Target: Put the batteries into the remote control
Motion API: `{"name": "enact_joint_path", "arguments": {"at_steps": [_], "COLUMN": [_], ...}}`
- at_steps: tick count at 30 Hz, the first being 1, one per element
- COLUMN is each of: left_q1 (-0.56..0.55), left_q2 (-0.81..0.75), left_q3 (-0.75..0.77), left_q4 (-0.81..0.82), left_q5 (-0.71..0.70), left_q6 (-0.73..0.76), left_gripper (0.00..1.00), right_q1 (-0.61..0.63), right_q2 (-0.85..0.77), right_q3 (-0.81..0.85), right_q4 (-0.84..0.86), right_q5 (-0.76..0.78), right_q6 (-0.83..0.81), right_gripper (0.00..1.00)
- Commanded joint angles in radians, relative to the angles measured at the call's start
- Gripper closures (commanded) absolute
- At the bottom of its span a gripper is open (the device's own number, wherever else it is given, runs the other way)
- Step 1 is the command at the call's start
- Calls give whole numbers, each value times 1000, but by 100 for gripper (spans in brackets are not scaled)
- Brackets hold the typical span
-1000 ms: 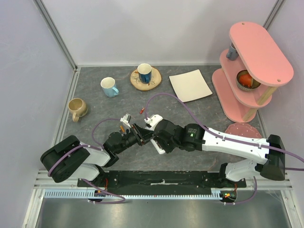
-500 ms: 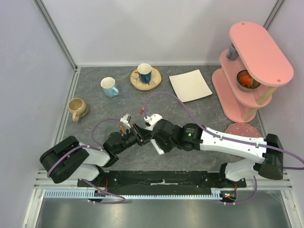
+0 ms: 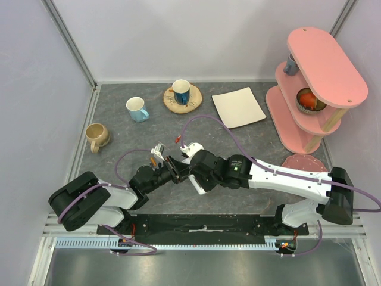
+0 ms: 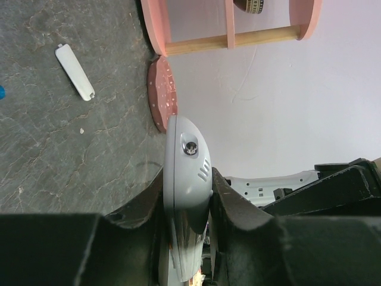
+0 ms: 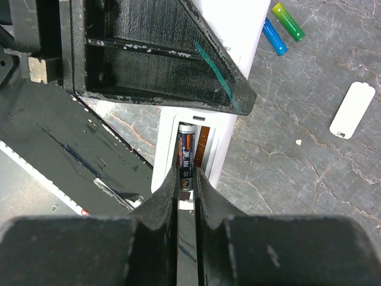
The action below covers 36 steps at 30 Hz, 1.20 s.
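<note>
Over grey marbled tabletop (image 5: 286,155), pinching with the right gripper (image 5: 187,179) a battery (image 5: 186,149) lying in the remote control's (image 5: 224,137) open bay (image 5: 203,149), label print unreadable; clamping that remote in the left gripper (image 4: 187,179); with loose batteries (image 5: 275,37) and white cover (image 5: 352,110) lying beyond.

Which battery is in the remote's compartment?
The dark orange-marked battery held by the right gripper; the blue battery and green battery lie loose on the table.

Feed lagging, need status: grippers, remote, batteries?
Left gripper clamped on remote control. Right gripper pinching battery in the open compartment. Two spare batteries, cover loose on table; nothing blocking.
</note>
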Motion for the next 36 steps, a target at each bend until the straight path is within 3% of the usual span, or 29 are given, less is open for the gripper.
{"name": "enact_joint_path", "arguments": {"at_steps": [1,12,36], "left_q1": [-35,-55,-58], "left_q2": [-34,-21,-60], "left_q3": [62,69,33], "left_q4": [428,428,428], "left_q5": [24,15,-3], "left_q6": [-8,3,31], "left_gripper": [98,98,98], "right_q1": [2,-8,-133], "right_q2": [27,5,-119], "right_q3": [32,15,-115], "right_q4": [137,238,384], "right_q5": [-23,-38,-299], "right_q6": [24,105,219], "right_gripper": [95,98,100]}}
